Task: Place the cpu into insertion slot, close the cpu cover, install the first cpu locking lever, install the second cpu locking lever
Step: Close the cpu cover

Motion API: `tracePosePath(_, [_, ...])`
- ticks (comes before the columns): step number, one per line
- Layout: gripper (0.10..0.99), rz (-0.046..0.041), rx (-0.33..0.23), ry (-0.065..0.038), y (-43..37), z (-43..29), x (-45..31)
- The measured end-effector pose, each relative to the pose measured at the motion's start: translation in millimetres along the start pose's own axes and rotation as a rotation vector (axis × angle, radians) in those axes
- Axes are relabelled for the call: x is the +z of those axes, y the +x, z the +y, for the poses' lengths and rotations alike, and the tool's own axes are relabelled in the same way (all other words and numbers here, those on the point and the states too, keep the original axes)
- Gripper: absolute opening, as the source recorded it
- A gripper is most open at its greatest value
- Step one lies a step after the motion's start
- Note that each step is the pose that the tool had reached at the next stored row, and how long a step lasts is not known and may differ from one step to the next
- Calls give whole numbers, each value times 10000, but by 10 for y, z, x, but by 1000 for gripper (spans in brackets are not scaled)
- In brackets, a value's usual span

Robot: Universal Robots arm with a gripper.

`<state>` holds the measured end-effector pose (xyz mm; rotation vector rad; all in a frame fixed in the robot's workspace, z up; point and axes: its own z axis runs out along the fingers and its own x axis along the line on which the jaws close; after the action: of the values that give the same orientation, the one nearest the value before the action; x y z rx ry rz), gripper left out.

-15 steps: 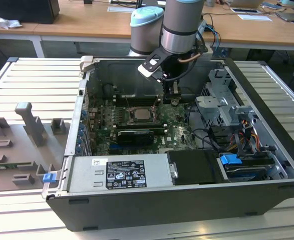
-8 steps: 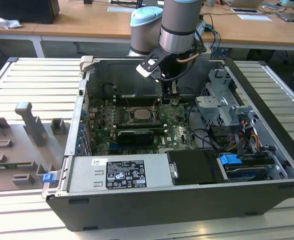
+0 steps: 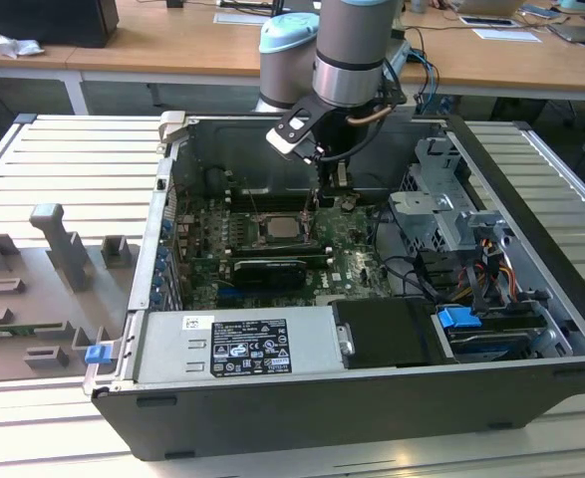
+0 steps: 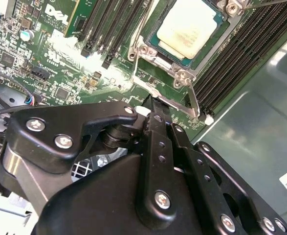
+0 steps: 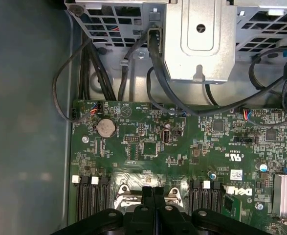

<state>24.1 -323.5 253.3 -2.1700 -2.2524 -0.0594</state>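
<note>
This is a robotics lab or test workshop set up in an office-like room. A silver and pale blue jointed robot arm (image 3: 357,50) reaches into an opened dark grey metal desktop computer case (image 3: 372,418), which lies on its side on a pale ribbed aluminium work table (image 3: 63,169). Grey plastic block-shaped fixtures (image 3: 63,249) stand on that table beside the case, and behind run long light-brown wooden desks (image 3: 172,45) carrying white paper sheets (image 3: 506,34) and dark cables (image 3: 427,65).

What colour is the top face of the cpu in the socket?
Pale silver-grey metal; the small square cpu shows best in the second wrist view.
</note>
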Motion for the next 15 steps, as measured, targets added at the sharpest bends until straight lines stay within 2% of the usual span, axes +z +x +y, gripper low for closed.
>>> tracePosePath(10, [106,0,-1,0,3,-64,-1])
tracePosePath(15, [106,0,0,0,5,-122,-2])
